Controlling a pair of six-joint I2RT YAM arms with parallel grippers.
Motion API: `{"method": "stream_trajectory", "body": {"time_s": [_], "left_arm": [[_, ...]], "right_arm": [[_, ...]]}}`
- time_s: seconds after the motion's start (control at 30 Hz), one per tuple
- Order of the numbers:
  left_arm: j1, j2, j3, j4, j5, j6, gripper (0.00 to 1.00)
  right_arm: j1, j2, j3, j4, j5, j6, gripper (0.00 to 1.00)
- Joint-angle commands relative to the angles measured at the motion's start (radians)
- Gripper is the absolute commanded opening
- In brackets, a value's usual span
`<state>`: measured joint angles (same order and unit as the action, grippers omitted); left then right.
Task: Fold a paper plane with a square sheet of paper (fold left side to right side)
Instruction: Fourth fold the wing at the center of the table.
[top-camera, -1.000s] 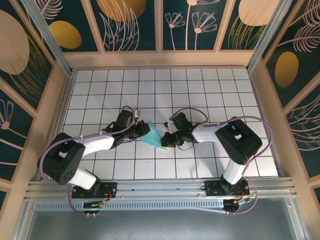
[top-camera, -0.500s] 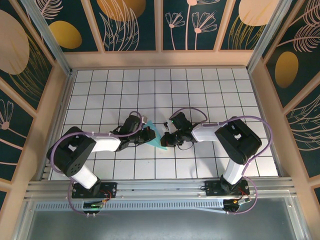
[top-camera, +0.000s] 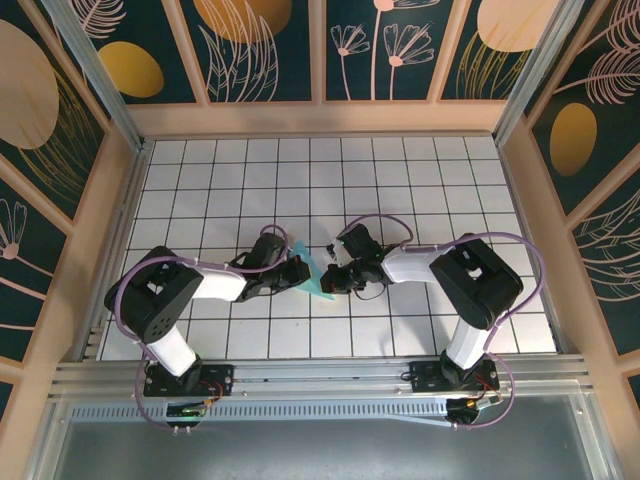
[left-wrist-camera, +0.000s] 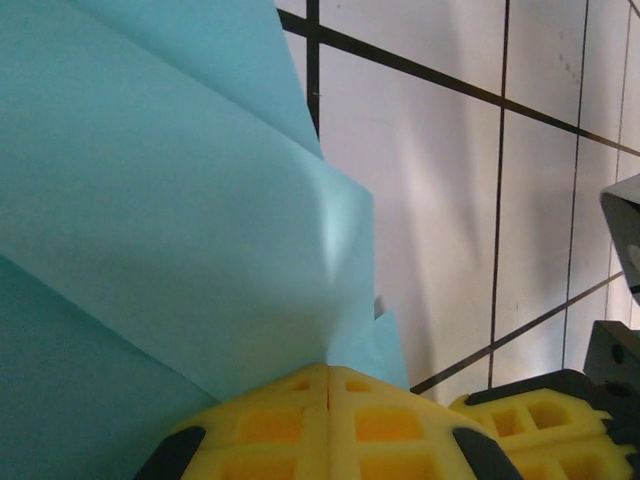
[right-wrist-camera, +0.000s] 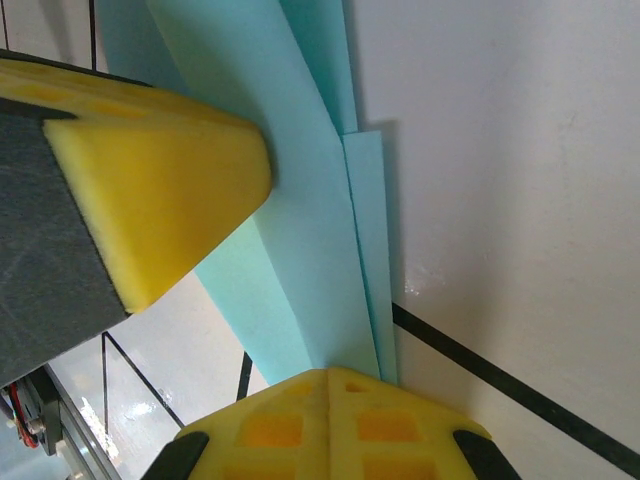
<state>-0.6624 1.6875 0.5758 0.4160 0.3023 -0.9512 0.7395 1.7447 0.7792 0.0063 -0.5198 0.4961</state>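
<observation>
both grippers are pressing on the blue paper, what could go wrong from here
1. The left gripper and right gripper are both shut and pressing on the paper, close together; any pull apart could shift it.
2. The layers look bulged off the table rather than flat, so lifting off may let the fold spring open.

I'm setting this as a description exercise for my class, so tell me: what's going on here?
Two robot arms are folding a piece of turquoise paper in the middle of a white tiled table. The left gripper and the right gripper are each pressing on it from opposite sides, close together. The wrist cameras show the paper already creased into several overlapping layers, pressed down under closed yellow fingertips.
</observation>
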Motion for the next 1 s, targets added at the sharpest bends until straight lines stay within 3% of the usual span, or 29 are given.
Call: {"method": "stream_trajectory", "body": {"time_s": [0.0,0.4,0.97], "left_arm": [[-0.002,0.02,0.009,-0.009,-0.053,0.007,0.05],[0.019,0.01,0.004,-0.057,-0.113,0.033,0.07],[0.213,0.012,0.02,-0.077,-0.081,0.149,0.08]], "right_arm": [[0.009,0.077,-0.038,-0.169,0.155,-0.029,0.0],[0.011,0.083,-0.044,-0.191,0.163,-0.041,0.0],[0.012,0.088,-0.052,-0.183,0.145,-0.042,0.0]]}}
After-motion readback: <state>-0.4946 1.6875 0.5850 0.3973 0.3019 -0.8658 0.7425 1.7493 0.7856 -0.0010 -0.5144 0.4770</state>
